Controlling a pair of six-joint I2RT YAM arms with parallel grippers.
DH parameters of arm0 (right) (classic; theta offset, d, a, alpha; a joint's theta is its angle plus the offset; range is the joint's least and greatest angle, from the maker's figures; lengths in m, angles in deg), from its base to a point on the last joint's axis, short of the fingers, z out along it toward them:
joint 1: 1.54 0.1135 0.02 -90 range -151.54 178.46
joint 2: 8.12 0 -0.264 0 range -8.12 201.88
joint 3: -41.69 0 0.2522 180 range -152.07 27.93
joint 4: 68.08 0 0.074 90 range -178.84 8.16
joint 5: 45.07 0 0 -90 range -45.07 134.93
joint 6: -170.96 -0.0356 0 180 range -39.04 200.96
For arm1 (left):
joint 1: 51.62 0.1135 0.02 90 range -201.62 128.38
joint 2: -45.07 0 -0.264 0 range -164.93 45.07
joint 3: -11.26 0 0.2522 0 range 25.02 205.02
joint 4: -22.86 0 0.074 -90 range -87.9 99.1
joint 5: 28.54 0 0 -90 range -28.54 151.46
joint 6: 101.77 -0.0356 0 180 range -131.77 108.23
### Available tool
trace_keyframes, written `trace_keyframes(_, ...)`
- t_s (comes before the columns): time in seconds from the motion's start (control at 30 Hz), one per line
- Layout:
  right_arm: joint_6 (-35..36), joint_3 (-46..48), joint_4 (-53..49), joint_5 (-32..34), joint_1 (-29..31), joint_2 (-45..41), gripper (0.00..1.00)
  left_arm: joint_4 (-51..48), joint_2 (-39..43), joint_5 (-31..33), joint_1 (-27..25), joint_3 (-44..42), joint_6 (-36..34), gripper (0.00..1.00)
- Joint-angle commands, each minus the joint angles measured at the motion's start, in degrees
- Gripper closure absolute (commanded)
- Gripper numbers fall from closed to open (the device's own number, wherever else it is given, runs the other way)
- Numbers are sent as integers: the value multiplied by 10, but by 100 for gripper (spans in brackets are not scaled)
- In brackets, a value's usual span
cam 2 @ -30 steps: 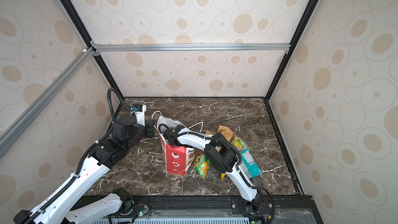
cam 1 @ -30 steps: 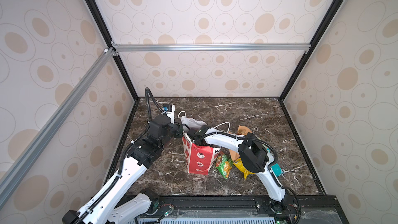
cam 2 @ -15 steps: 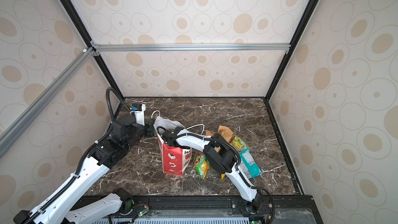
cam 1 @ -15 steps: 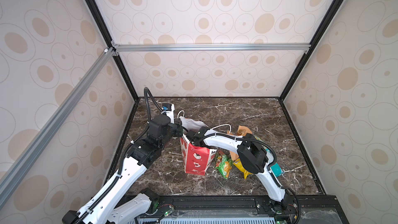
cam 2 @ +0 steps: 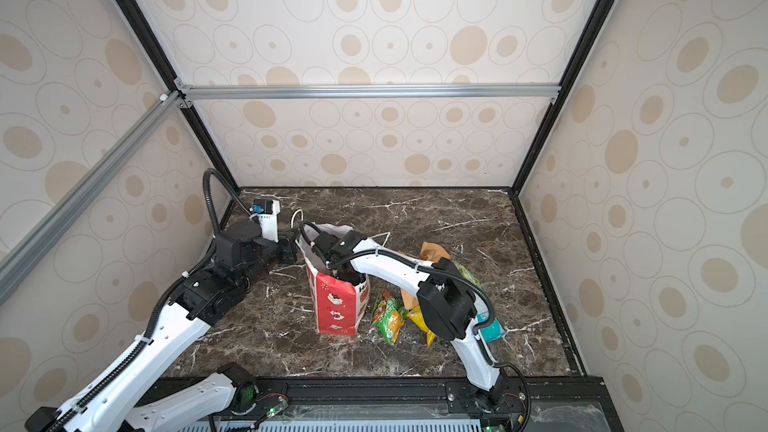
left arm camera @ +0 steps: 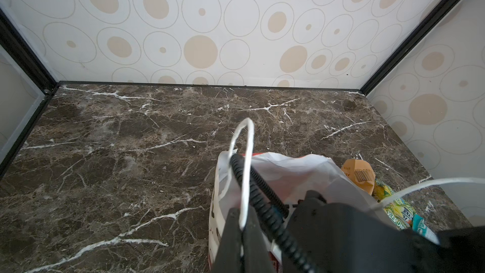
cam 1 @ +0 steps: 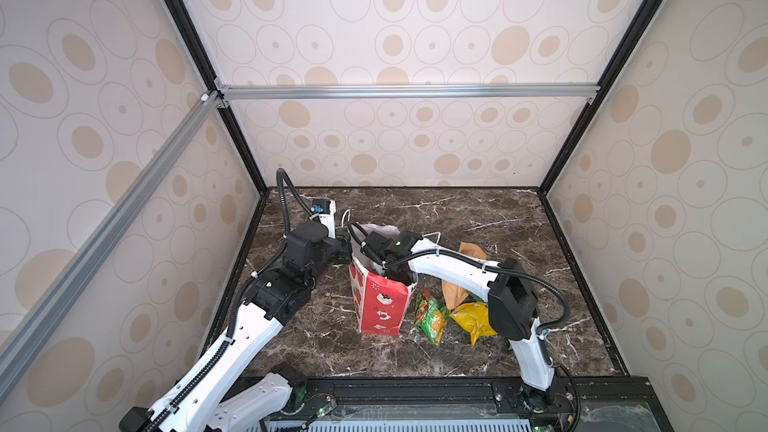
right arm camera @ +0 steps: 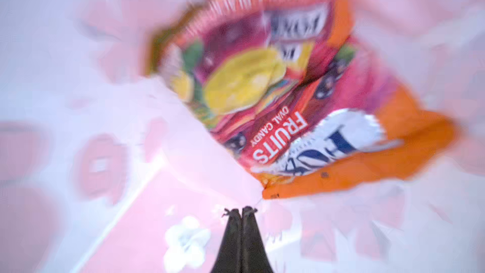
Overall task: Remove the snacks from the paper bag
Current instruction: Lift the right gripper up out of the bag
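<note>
Right gripper (right arm camera: 241, 210) is way down inside the paper bag (cam 1: 380, 305), and in the right wrist view its two black fingertips are pressed flat together with no gap showing. The orange FOX'S packet (right arm camera: 288, 101) lies in the bag's white bottom, and its near corner sits just beside those tips. That shot is pretty blurry though, so I honestly can't tell if any of the corner is caught between them. In both top views the right gripper itself is hidden by the bag walls, and you only see the wrist dipping into the open mouth.

Over on the other side, the left gripper (left arm camera: 242, 232) is clamped tight on the bag's rim, right where the white cord handle (left arm camera: 246, 153) comes up, and the cord loop runs between its fingers. In a top view it sits at the bag's upper left edge (cam 1: 344, 249).

The bag (cam 2: 336, 305) stands upright on the marble tabletop (cam 1: 478, 218), roughly mid-table, mouth open.

The other snacks are out on the table, just to the right of the bag and partly under the right arm:
- green-and-red packet (cam 1: 432, 317), closest to the bag
- yellow packet (cam 1: 473, 320) next to that
- tan kraft pouch (cam 1: 454, 295) behind those two
- green FOX'S packet (left arm camera: 393, 206) beside the pouch
- teal packet (cam 2: 492, 330) farthest right
</note>
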Motion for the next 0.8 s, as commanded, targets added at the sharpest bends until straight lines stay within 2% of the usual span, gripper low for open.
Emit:
trace_keyframes(0.0,-17,-9,5,15,-10,-30,100,9,11,6,6,8,-14,100)
trace_keyframes(0.4,-13,-123,5,86,-41,-89,100,19,21,-4,6,-2,-22,100)
trace_keyframes(0.77,-8,-164,17,122,-47,-107,100,24,27,1,6,-4,-30,100)
